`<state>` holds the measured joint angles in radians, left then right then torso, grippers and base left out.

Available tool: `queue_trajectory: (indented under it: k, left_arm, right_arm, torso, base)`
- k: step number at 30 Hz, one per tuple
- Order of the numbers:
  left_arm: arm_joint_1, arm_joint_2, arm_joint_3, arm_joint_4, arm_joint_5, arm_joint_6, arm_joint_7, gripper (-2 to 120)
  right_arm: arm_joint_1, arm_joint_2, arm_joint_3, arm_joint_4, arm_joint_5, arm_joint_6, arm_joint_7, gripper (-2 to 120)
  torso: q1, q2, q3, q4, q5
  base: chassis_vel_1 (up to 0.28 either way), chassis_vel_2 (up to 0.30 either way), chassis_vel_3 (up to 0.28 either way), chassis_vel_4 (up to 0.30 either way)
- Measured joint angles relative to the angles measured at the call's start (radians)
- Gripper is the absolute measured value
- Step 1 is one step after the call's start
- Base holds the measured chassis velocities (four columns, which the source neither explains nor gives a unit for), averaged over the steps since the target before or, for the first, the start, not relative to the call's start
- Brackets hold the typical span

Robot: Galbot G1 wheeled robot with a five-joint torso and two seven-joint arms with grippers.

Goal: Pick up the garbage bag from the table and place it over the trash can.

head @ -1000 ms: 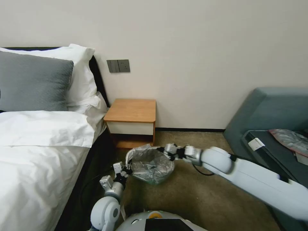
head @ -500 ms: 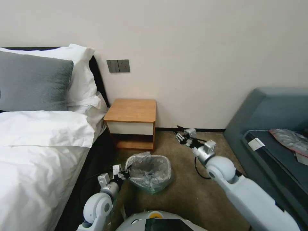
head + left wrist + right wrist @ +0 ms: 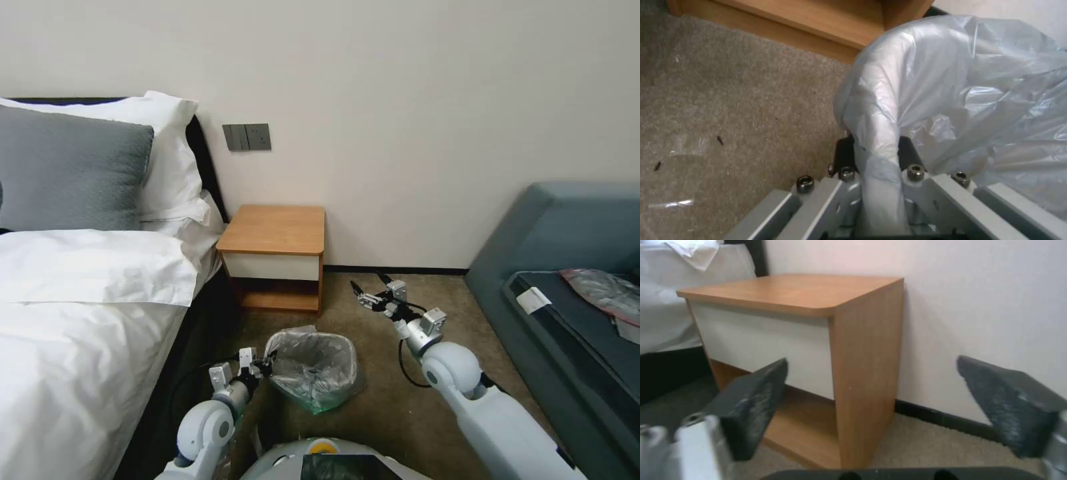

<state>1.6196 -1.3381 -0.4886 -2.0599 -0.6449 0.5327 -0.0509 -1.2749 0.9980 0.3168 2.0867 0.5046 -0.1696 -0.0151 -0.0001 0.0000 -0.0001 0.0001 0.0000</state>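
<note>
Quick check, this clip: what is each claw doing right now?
Left claw: closed on the rim of the garbage bag at the trash can.
Right claw: open, holding nothing, raised near the table.

No readable text, label, brand or number anywhere here, not on wall, furniture, bag or robot

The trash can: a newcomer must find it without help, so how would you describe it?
Start at the bed, then the table beside it against the wall. On the carpet in front of the table stands the trash can, low and pale green. It alone is lined with the garbage bag, whose edge the left gripper pinches.
</note>
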Motion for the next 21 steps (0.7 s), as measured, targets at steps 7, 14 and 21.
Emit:
queue_trajectory:
  k: [7,14,21]
  left_arm:
    - [-0.001,-0.018,0.008,0.018,0.004,-0.022,-0.004,3]
    - [0.003,-0.037,0.018,0.012,0.006,-0.024,-0.013,15]
    - [0.009,-0.038,0.013,-0.006,0.009,-0.023,-0.017,38]
  right_arm:
    - [-0.019,0.024,-0.002,0.005,-0.022,0.007,-0.017,100]
    - [-0.033,0.037,-0.003,-0.006,-0.047,0.022,-0.034,100]
    - [-0.034,0.053,-0.009,-0.013,-0.058,0.026,-0.036,100]
  torso:
    - [0.000,0.000,0.000,0.0000,0.0003]
    - [0.000,0.000,0.000,-0.0004,-0.0005]
    - [0.000,0.000,0.000,-0.0001,-0.0002]
  base:
    - [0.000,0.000,0.000,0.000]
    - [0.000,0.000,0.000,0.000]
    - [0.000,0.000,0.000,0.000]
